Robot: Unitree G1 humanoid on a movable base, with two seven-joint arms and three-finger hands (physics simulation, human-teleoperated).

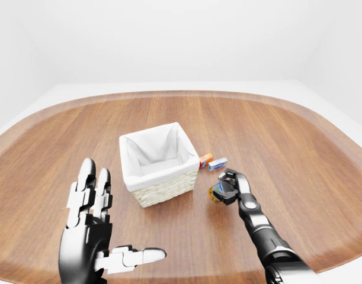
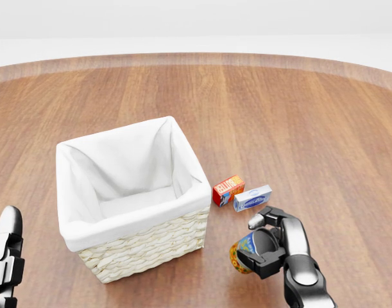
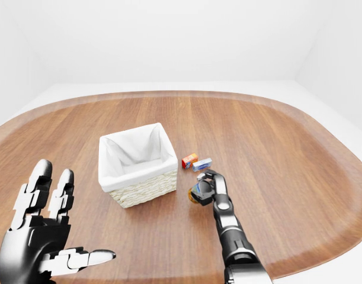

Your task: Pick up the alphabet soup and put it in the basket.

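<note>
The alphabet soup can (image 2: 245,253), with a blue and orange label, is held above the wooden table at the lower right of the head view. My right hand (image 2: 269,247) is shut on it, fingers wrapped round its side. The wicker basket (image 2: 144,247) with a white cloth liner stands to the left of the can, empty inside. My left hand (image 1: 95,248) is open at the lower left of the left-eye view, fingers spread, far from the basket and holding nothing.
A small red and orange box (image 2: 228,190) and a blue and white box (image 2: 252,198) lie on the table just right of the basket and above my right hand. The round wooden table (image 1: 287,142) stretches wide around them.
</note>
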